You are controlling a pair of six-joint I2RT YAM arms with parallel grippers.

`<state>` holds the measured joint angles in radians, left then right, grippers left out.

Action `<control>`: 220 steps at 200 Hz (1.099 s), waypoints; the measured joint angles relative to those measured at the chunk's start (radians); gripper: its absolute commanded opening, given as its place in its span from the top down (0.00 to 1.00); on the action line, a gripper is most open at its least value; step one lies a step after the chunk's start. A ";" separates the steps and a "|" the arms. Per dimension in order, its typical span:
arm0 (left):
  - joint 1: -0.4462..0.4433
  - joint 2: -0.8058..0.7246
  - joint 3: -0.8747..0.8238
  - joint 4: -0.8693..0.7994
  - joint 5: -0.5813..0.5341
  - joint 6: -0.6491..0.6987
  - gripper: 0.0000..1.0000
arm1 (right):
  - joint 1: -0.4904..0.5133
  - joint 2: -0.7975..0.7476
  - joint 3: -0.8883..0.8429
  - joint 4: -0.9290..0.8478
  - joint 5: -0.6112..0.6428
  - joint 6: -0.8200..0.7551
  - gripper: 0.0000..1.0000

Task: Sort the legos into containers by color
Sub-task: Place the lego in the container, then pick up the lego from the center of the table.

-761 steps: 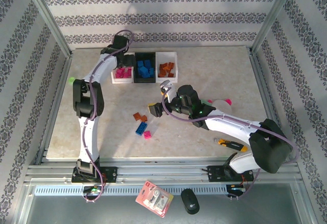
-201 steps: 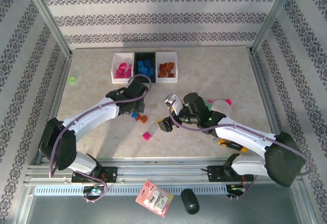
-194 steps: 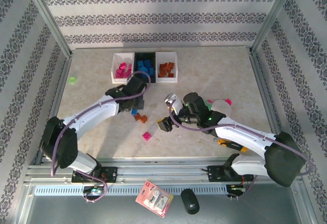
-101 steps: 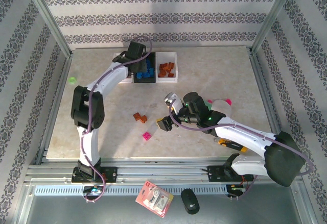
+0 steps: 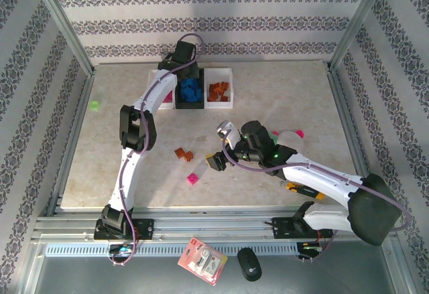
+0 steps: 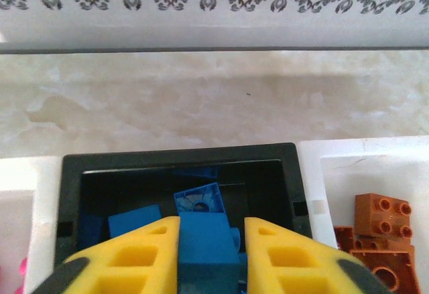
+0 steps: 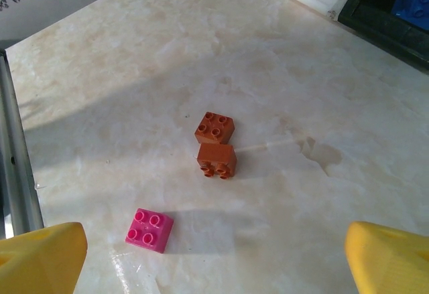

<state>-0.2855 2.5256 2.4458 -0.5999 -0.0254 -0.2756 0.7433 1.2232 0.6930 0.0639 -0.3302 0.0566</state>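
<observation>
On the desk (image 5: pixel 288 93), containers (image 5: pixel 218 104) in a row at upper centre. Over the black container (image 6: pixel 179 153), left fingers (image 6: pixel 164 247) narrow, clamped on a blue lego (image 6: pixel 208 240). Mid-frame, right fingers (image 7: pixel 40 257) spread wide near two orange-brown legos (image 7: pixel 216 159), one pink lego (image 7: pixel 149 228).

1. Arms (image 5: pixel 315 173): two, one end effector each, the left end effector (image 6: pixel 211 234) and the right end effector (image 7: pixel 214 257).
2. Bins: three in a joined row, two white bins (image 5: pixel 219 105) with one black bin (image 6: pixel 179 153) between them.
3. Loose bricks on the table (image 5: pixel 281 93): three, of which two are orange bricks (image 7: pixel 214 128) and one is a pink brick (image 7: pixel 149 228).
4. Blue bricks (image 6: pixel 134 222): several in the black bin, piled too close to count.
5. Orange and pink pieces inside the white bins: several of each, exact number unclear.
6. Green bit (image 5: pixel 94 106): one.
7. White ball (image 5: pixel 289 137): one, among neon pieces I cannot count.
8. Mouse (image 5: pixel 249 264): one.
9. Packet (image 5: pixel 202 260): one.
</observation>
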 measured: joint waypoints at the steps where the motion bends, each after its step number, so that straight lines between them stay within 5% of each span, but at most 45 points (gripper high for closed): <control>1: 0.000 0.001 0.001 0.000 0.000 0.003 0.58 | 0.000 0.000 0.000 0.000 0.000 0.000 0.02; 47: 0.000 0.016 0.025 -0.026 0.020 -0.002 0.25 | -0.001 -0.016 0.000 0.000 0.000 0.001 0.02; 109: -0.007 -0.151 -0.083 -0.051 0.021 0.022 0.09 | 0.001 -0.009 0.000 0.015 0.000 0.012 0.02; 220: -0.034 -0.995 -1.130 0.150 -0.052 -0.086 0.01 | 0.111 0.337 0.174 0.039 0.151 -0.017 0.02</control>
<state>-0.3199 1.5311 1.3159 -0.4503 -0.0772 -0.3618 0.8547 1.5604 0.8673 0.1032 -0.1787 0.0395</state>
